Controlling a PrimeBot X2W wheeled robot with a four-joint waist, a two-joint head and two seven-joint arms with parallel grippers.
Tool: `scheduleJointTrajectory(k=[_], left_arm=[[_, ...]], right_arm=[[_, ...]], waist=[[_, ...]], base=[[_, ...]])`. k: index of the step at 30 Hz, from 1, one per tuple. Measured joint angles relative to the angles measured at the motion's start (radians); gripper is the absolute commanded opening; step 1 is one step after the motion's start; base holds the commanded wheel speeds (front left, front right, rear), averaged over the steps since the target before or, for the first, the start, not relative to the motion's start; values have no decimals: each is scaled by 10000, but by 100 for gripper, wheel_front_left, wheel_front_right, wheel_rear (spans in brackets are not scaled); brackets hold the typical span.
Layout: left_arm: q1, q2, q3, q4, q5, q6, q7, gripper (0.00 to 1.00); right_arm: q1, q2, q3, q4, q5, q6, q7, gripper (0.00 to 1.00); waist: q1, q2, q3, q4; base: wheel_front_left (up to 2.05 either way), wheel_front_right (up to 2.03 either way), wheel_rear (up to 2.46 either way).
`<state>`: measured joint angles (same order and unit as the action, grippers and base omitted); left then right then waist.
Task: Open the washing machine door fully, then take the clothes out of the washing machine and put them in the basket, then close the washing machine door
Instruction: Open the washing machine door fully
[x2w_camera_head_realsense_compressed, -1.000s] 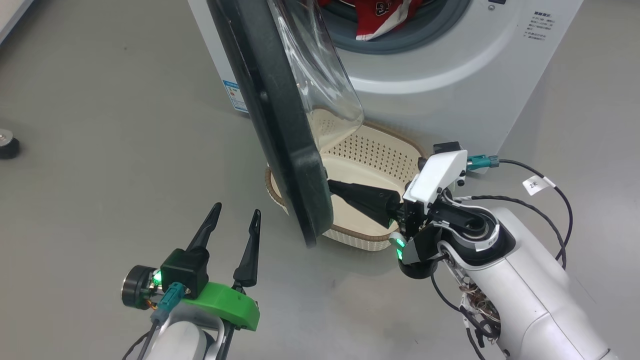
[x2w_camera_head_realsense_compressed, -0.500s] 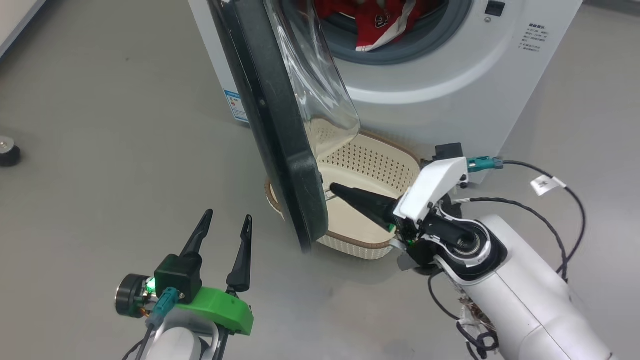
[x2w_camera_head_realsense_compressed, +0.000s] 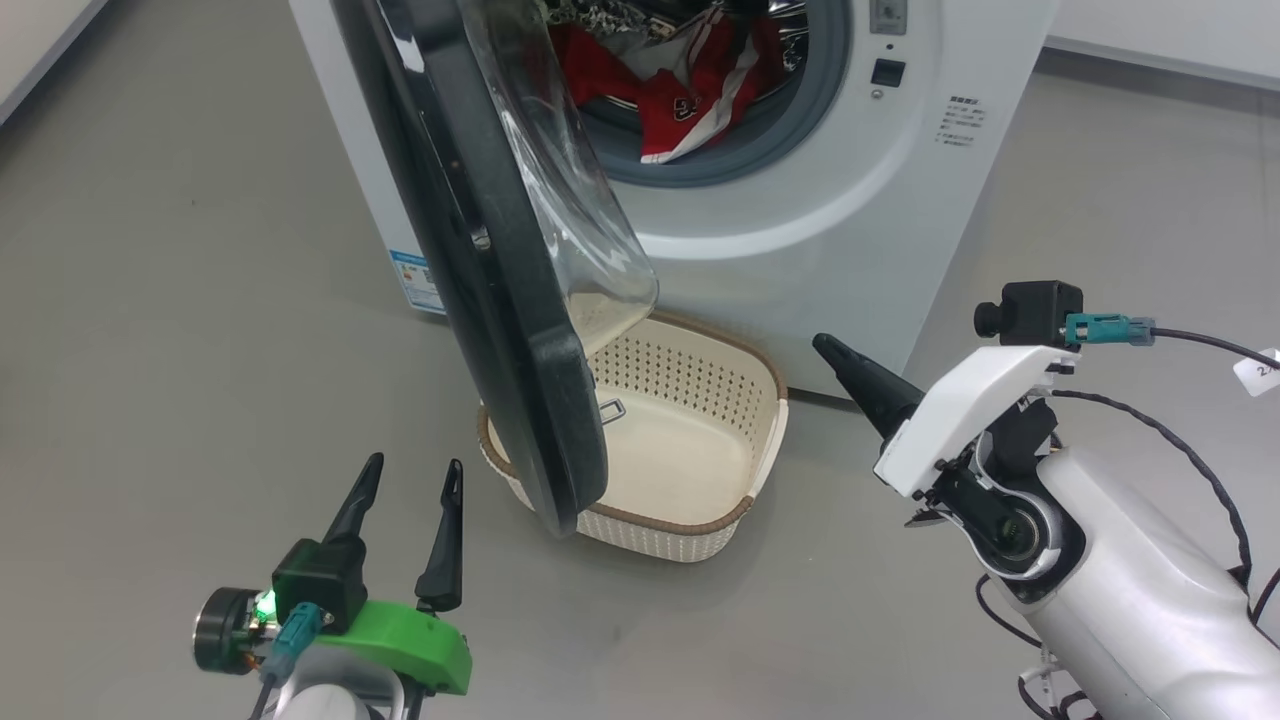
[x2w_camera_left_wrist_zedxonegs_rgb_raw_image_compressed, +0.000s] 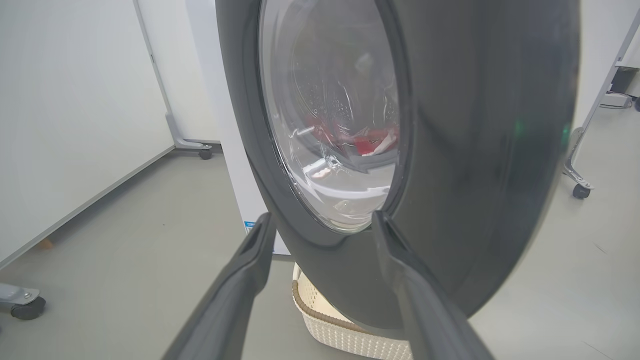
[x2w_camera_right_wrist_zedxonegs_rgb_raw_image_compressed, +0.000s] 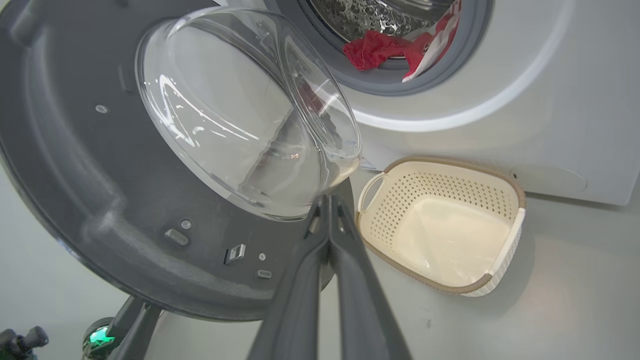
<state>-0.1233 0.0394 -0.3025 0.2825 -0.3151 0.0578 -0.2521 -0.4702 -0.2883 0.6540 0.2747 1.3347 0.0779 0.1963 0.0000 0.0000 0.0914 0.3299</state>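
Note:
The washing machine (x2w_camera_head_realsense_compressed: 800, 220) stands with its door (x2w_camera_head_realsense_compressed: 480, 250) swung out about halfway, edge-on to me, the clear glass bowl (x2w_camera_head_realsense_compressed: 560, 200) bulging toward the drum. Red clothes (x2w_camera_head_realsense_compressed: 690, 90) lie in the mouth. The cream basket (x2w_camera_head_realsense_compressed: 770, 420) sits on the floor under the door's lower edge, with nothing in it. My left gripper (x2w_camera_head_realsense_compressed: 415, 463) is open, just outside the door (x2w_camera_left_wrist_zedxonegs_rgb_raw_image_compressed: 475, 150), not touching it. My right gripper (x2w_camera_head_realsense_compressed: 820, 342) is shut on nothing, right of the basket. In the right wrist view its tip (x2w_camera_right_wrist_zedxonegs_rgb_raw_image_compressed: 327, 200) points at the door's inner face (x2w_camera_right_wrist_zedxonegs_rgb_raw_image_compressed: 100, 200), beside the basket (x2w_camera_right_wrist_zedxonegs_rgb_raw_image_compressed: 500, 175).
Bare grey floor lies left of the door and right of the machine. A wheeled frame's castor (x2w_camera_left_wrist_zedxonegs_rgb_raw_image_compressed: 580, 190) stands beyond the door, another castor (x2w_camera_left_wrist_zedxonegs_rgb_raw_image_compressed: 27, 307) at the left by a white wall panel. A black cable (x2w_camera_head_realsense_compressed: 1200, 340) trails from my right wrist.
My right gripper has pulled back from the door's inner edge over the basket to the right. The head camera has shifted, showing more of the drum mouth.

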Motion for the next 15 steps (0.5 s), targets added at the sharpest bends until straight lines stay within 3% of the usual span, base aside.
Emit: scheduleJointTrajectory(k=[7, 15], left_arm=[[268, 194, 408, -63, 15, 79, 0, 100], [487, 366, 761, -242, 107, 90, 0, 100]], right_arm=[[349, -732, 330, -326, -2263, -52, -1685, 0], [1293, -1057, 408, -548, -3712, -832, -3356, 0]], waist=[[0, 0, -414, -571], [0, 0, -736, -1198]], base=[[0, 0, 0], [0, 0, 0]])
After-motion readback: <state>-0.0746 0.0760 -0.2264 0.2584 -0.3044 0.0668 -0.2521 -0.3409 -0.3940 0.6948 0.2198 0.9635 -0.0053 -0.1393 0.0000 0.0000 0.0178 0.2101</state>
